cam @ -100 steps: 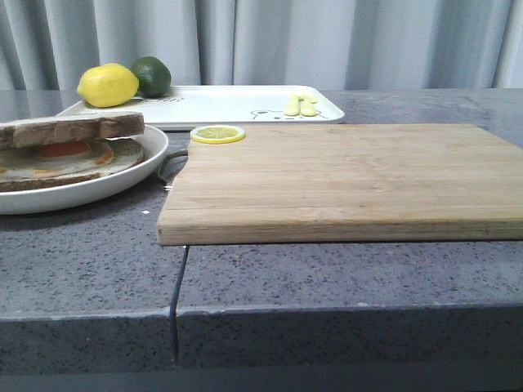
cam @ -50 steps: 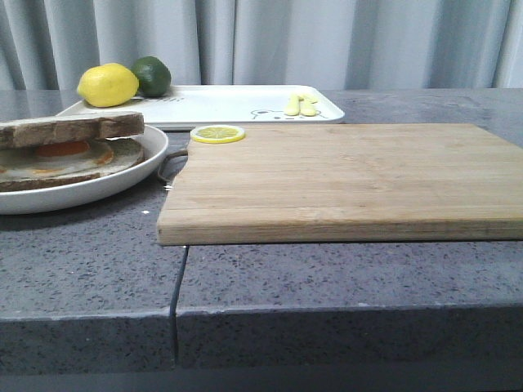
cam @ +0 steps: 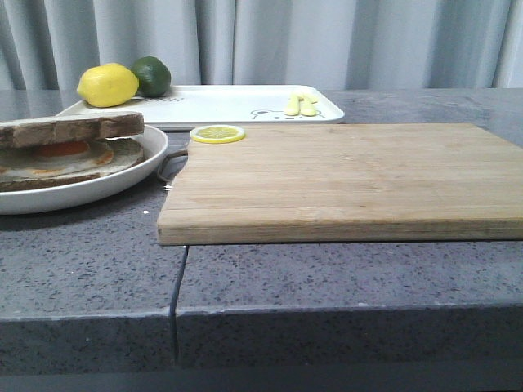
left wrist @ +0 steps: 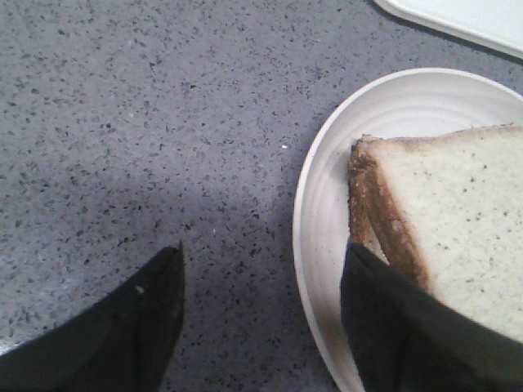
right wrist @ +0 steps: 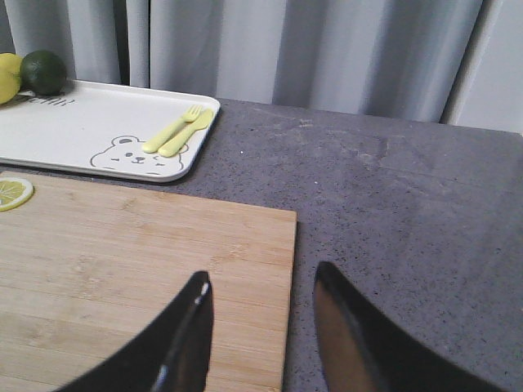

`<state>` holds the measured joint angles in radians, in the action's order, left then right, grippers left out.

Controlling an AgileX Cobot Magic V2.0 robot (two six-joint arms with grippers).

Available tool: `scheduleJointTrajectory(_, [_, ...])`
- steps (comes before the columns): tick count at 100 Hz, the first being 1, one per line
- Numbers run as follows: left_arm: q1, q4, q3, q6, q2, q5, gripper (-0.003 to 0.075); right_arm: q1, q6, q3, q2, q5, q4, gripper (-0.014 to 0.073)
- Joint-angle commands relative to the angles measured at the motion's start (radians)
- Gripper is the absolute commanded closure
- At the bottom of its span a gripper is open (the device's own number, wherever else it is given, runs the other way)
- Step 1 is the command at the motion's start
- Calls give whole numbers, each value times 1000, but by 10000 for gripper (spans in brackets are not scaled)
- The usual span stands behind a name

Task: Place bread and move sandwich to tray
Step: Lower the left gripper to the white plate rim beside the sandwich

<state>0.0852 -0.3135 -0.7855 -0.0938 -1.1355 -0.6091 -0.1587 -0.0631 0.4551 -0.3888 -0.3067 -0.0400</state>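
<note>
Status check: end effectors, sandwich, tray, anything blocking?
Left end effector open, straddling plate rim; right end effector open, empty. Sandwich topped with bread, not on tray. Tray holds lemon, lime, cutlery.

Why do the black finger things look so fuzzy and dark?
Left wrist view: the left gripper fingers are too close to the camera, so they blur, and a soft shadow lies on the counter. Right wrist view: the right gripper blurs too, while the tray looks sharp.

tray [cam: 237,104] white | lemon [cam: 108,85] yellow | countertop [cam: 343,278] grey speckled
</note>
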Motion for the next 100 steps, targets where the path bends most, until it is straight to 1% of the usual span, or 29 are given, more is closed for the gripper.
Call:
scheduleJointTrajectory(1, [5, -44, -26, -8, -5, 65, 335, 5, -4, 25, -6, 82, 10, 280])
scheduleJointTrajectory(28, [5, -69, -26, -8, -60, 65, 335, 5, -4, 25, -6, 82, 10, 280])
scheduleJointTrajectory(81, [5, -143, -26, -4, -79, 90, 335, 5, -4, 25, -6, 82, 10, 280])
scheduleJointTrajectory(100, [-32, -143, -26, -4, -80, 115, 335, 5, -4, 25, -6, 82, 10, 280])
